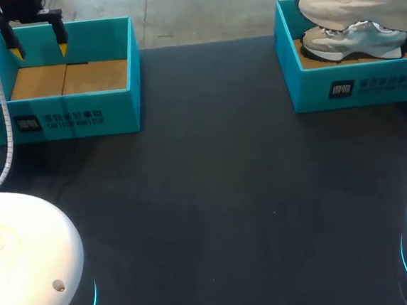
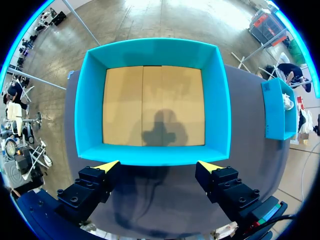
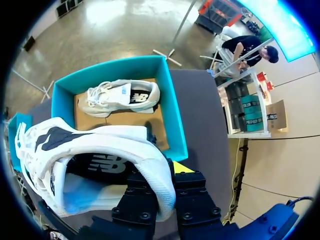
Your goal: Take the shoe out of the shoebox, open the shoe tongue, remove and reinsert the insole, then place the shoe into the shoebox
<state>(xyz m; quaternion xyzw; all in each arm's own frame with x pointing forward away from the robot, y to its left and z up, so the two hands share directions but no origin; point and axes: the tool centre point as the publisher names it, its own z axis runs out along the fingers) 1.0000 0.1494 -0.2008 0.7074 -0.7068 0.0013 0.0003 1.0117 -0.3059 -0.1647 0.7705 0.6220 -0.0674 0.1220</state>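
Left tool (image 1: 38, 49) gapes wide over the left box (image 1: 79, 120) at 10 o'clock. At 2 o'clock, right tool (image 3: 159, 175) clamps a shoe (image 1: 358, 0) above the shoebox (image 1: 355, 91) holding a second shoe (image 1: 354, 39).

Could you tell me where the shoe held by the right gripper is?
Head view, far right: the shoe hangs in the right gripper above the shoebox, over a second shoe inside it.

Left pincer (image 2: 157, 165) spread wide, right pincer (image 3: 167, 175) clamped
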